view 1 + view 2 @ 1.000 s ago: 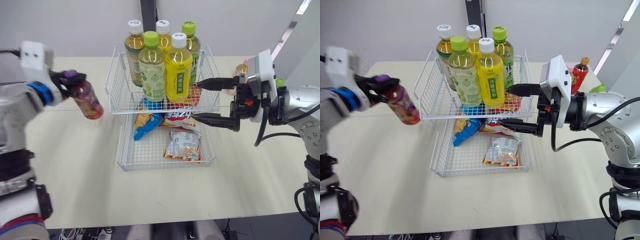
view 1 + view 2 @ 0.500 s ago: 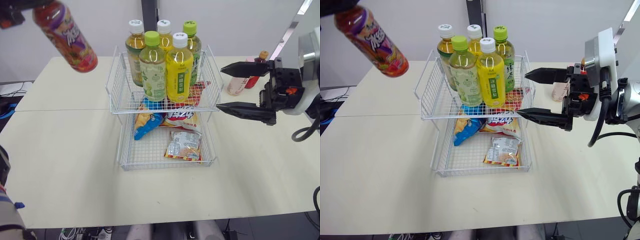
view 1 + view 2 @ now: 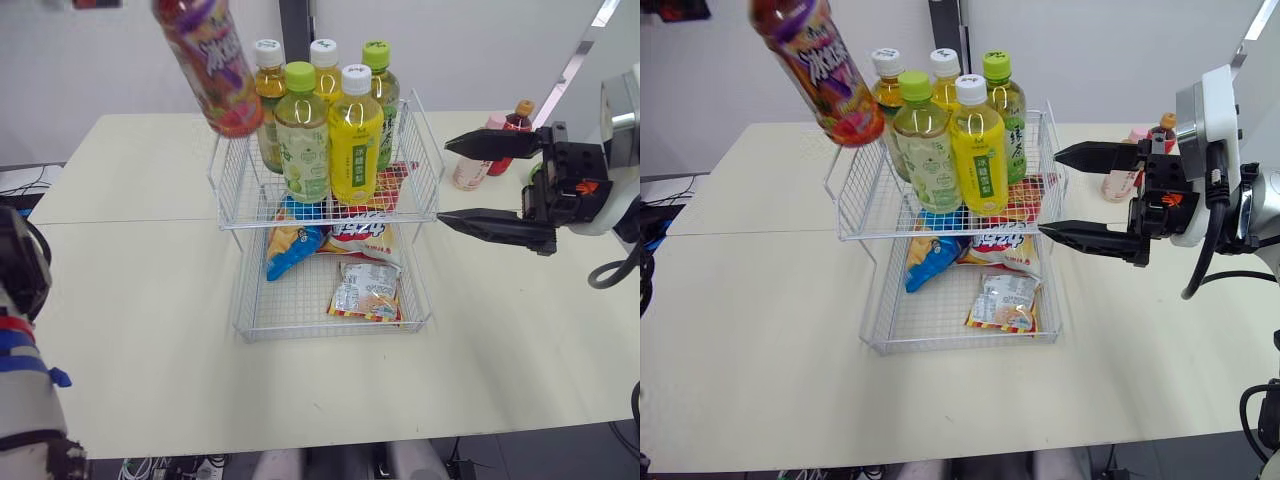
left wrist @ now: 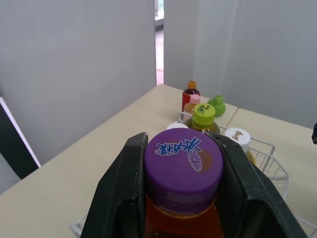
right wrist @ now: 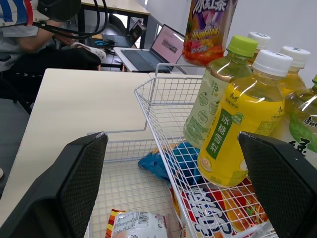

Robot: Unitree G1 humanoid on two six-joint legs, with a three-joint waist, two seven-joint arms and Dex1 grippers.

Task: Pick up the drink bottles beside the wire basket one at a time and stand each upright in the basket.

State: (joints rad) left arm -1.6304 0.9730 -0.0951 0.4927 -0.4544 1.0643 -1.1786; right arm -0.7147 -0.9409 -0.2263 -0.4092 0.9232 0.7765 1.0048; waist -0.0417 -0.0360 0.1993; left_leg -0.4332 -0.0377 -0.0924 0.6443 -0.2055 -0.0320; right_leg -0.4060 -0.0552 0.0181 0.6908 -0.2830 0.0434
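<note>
Where its label faces out, the purple-capped bottle (image 3: 208, 65) carries large white Chinese characters, and blue ones mark its cap. The left gripper (image 4: 181, 148) pinches it at the cap and holds it tilted in the air over the left rear corner of the wire basket (image 3: 320, 222). The right gripper (image 3: 444, 184) hovers level beside the basket's right side, fingers spread wide. Five bottles stand in the upper tier, the yellow bottle (image 3: 355, 135) labelled 冰糖雪梨. Snack packets (image 3: 366, 290) lie below.

The end effector (image 5: 172, 137) gapes wide before the wire basket (image 5: 159, 105) of upright bottles (image 5: 229, 133), a red bottle (image 5: 208, 29) above.
</note>
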